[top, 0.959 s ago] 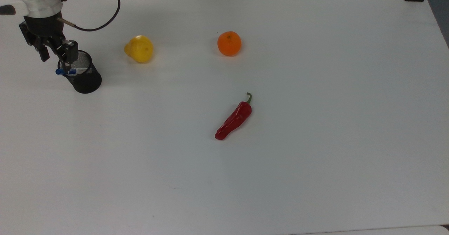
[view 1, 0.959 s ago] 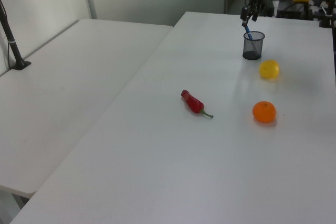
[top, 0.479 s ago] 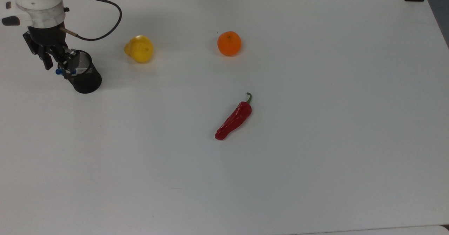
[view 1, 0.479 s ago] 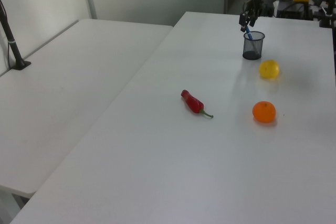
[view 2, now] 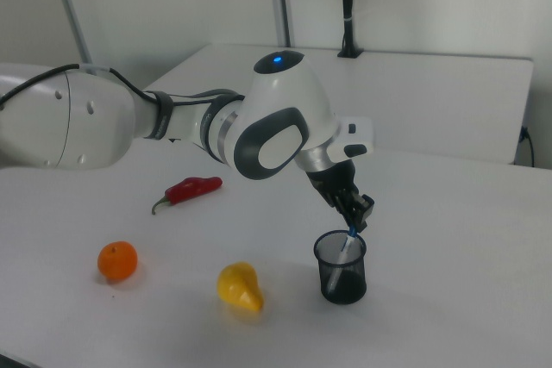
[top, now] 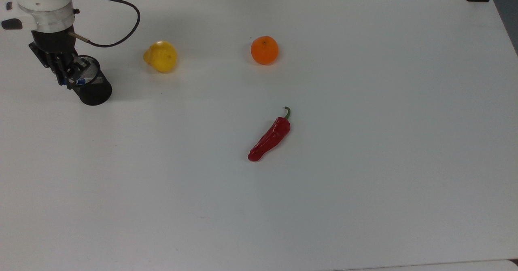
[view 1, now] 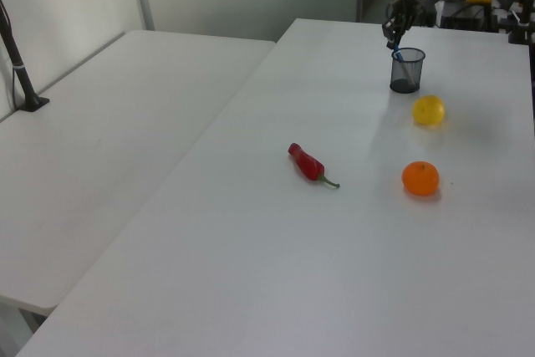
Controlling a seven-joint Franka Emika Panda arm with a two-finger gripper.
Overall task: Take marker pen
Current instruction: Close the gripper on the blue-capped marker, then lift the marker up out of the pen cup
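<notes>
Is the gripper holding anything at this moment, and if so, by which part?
The gripper is shut on the marker pen, pinching its blue-capped upper end, which sticks out above the black mesh cup.

Bright, even overhead light, soft short shadows, perhaps slight haze on the white table (top: 323,206).

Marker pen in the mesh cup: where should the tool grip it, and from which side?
Grip the marker pen by its blue-capped upper end, the part that sticks out above the rim of the black mesh pen cup. Come from above, roughly along its lean: the barrel sits inside the cup, so the sides are walled off. The tool is already at that end.
</notes>
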